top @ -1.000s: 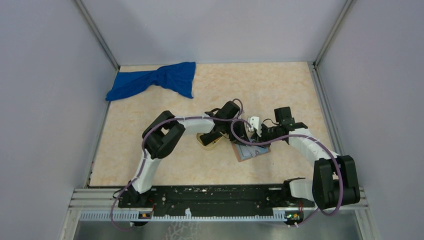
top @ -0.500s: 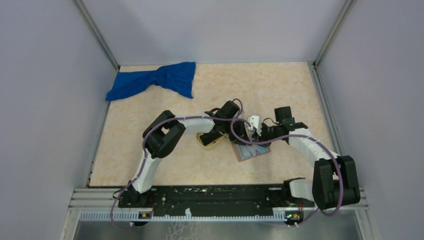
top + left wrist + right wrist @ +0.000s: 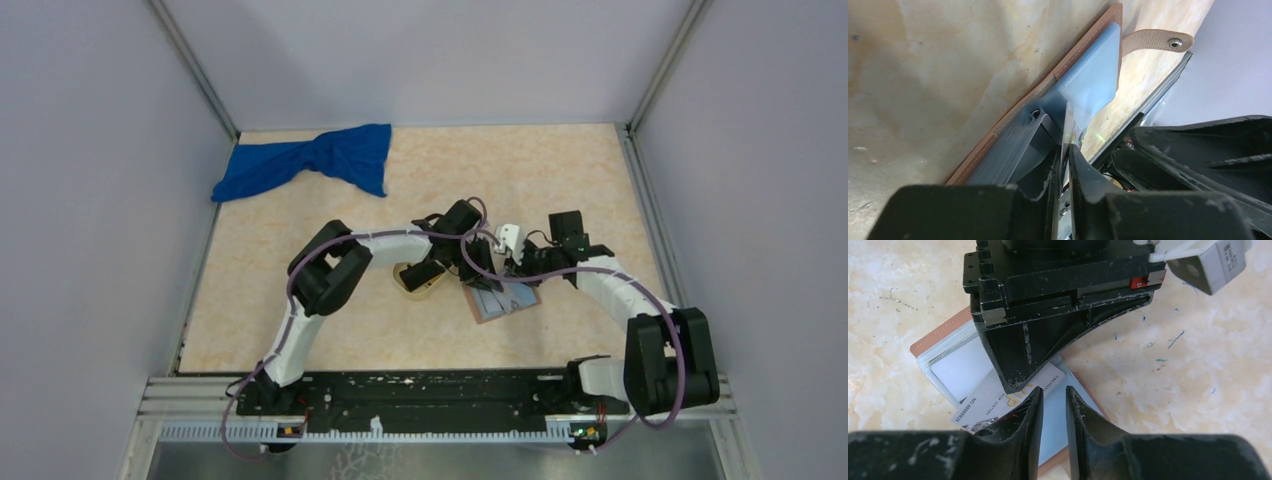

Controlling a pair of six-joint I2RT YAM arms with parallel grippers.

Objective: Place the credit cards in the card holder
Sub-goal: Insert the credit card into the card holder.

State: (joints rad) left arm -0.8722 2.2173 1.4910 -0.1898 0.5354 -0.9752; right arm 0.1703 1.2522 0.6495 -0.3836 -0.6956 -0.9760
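The card holder [image 3: 503, 300] lies open on the table, brown outside and blue-grey inside [image 3: 953, 367]. My left gripper [image 3: 1064, 150] is shut on a grey credit card [image 3: 983, 407], which shows edge-on [image 3: 1066, 117] in the left wrist view. The card's lower end rests on the holder's blue-grey slots [image 3: 1093, 75]. My right gripper [image 3: 1054, 392] hovers just right of the left gripper [image 3: 1015, 385], above the holder's far half. Its fingers stand a narrow gap apart with nothing between them.
A tan oval tray [image 3: 418, 281] sits just left of the holder, partly under the left arm. A blue cloth [image 3: 310, 160] lies at the back left corner. The holder's strap with a metal snap [image 3: 1158, 41] sticks out from its far edge.
The right gripper's jaws have narrowed and its wrist has shifted slightly toward the back. The left gripper still holds the card at the holder.
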